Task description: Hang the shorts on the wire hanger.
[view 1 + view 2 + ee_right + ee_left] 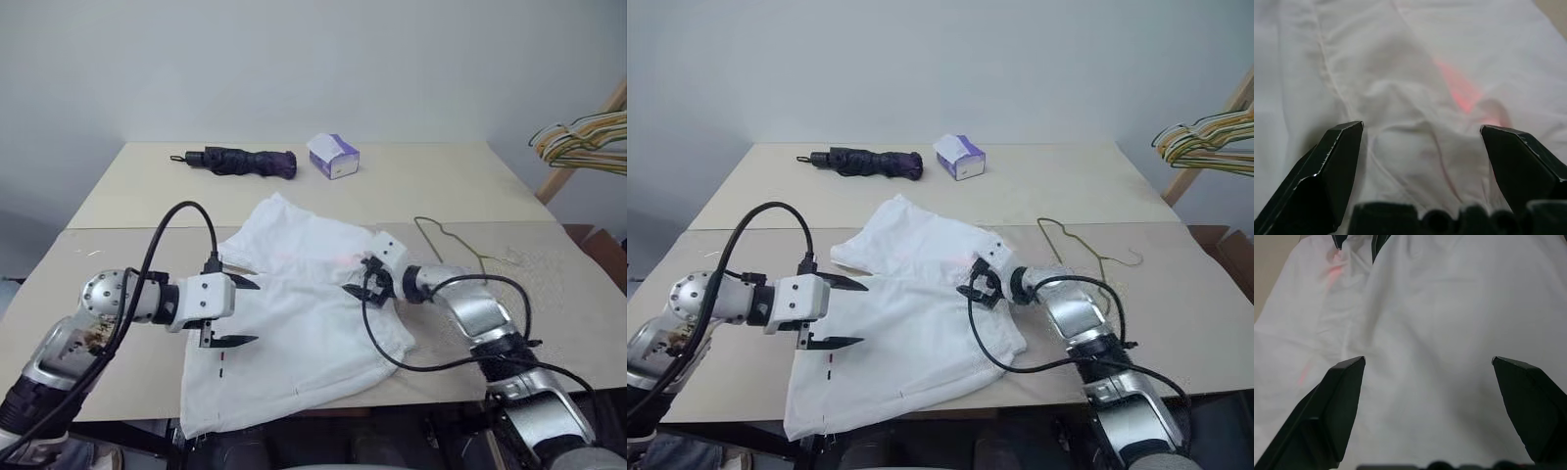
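The white shorts [294, 328] lie spread and rumpled on the tan table [118, 245], one corner hanging over the near edge. The wire hanger [446, 240], thin and olive-gold, lies flat on the table just right of the shorts. My left gripper [253, 311] hovers open over the shorts' left side, pointing right, with nothing between its fingers. My right gripper [355, 277] is open low over the shorts' right part, pointing left. In the right wrist view a raised fold of the shorts [1415, 98] lies ahead of the open fingers [1337, 166].
A folded dark purple umbrella [240, 161] and a small purple-white tissue box [333, 156] sit at the back of the table. A bunch of yellow, green and white hangers [583, 142] hangs on a wooden stand at the far right. Black cables loop off both arms.
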Robot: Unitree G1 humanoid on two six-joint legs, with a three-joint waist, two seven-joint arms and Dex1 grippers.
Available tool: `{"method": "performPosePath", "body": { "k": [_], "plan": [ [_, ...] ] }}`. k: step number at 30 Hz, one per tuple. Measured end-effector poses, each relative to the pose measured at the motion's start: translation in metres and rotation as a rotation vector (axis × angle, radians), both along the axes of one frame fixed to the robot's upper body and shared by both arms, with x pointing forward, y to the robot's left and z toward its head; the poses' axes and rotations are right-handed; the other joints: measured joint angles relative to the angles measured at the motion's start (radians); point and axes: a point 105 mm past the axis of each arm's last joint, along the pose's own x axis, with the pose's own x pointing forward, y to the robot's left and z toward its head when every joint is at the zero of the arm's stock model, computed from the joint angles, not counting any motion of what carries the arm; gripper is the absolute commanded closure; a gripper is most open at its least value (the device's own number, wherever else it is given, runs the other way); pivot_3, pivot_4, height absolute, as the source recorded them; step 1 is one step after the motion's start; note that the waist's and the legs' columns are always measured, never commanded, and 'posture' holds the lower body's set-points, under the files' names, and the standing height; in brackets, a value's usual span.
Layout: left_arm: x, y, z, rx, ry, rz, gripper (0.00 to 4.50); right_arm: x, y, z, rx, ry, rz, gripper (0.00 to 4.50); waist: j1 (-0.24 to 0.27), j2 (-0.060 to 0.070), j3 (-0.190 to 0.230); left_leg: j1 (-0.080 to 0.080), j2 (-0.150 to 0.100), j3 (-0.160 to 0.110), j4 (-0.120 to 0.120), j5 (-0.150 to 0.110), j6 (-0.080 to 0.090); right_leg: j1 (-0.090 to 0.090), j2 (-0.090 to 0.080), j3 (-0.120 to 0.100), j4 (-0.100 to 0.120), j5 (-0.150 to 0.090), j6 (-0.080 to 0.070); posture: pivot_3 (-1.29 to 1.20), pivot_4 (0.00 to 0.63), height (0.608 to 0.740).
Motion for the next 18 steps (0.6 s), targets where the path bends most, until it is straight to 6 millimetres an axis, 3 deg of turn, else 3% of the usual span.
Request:
{"method": "performPosePath", "body": {
  "k": [3,6,13,18],
  "plan": [
    [0.001,0.002,0.005,-0.027,0.003,0.017,0.02,0.001,-0.034,0.029,0.003,-0.020,-0.144,0.00,0.004,0.000,0.000,0.000,0.000,-0.001,0.000,0.000,0.000,0.000,0.000,0.000,0.000,0.000,0.000,-0.02,0.000,0.740],
    [0.002,0.001,0.010,-0.067,0.007,0.029,0.02,0.000,-0.072,0.034,-0.008,0.029,-0.292,0.00,0.003,0.000,0.000,0.000,0.000,0.000,0.000,0.000,0.000,0.001,0.000,0.000,-0.001,0.000,0.000,-0.03,0.000,0.740],
    [0.004,-0.014,0.019,-0.138,-0.011,0.011,0.02,-0.002,-0.140,0.006,-0.045,0.215,-0.529,0.00,-0.009,0.000,0.000,0.001,-0.001,-0.001,0.000,0.000,0.000,0.002,0.000,0.000,-0.001,0.000,0.000,-0.04,0.000,0.740],
    [0.006,-0.018,0.020,-0.158,-0.012,0.028,0.02,-0.006,-0.150,-0.021,-0.057,0.337,-0.554,0.00,-0.029,0.001,0.000,0.001,-0.001,-0.003,0.000,0.000,0.001,0.002,0.001,0.000,-0.001,0.000,0.000,-0.03,0.000,0.740]
  ]
}}
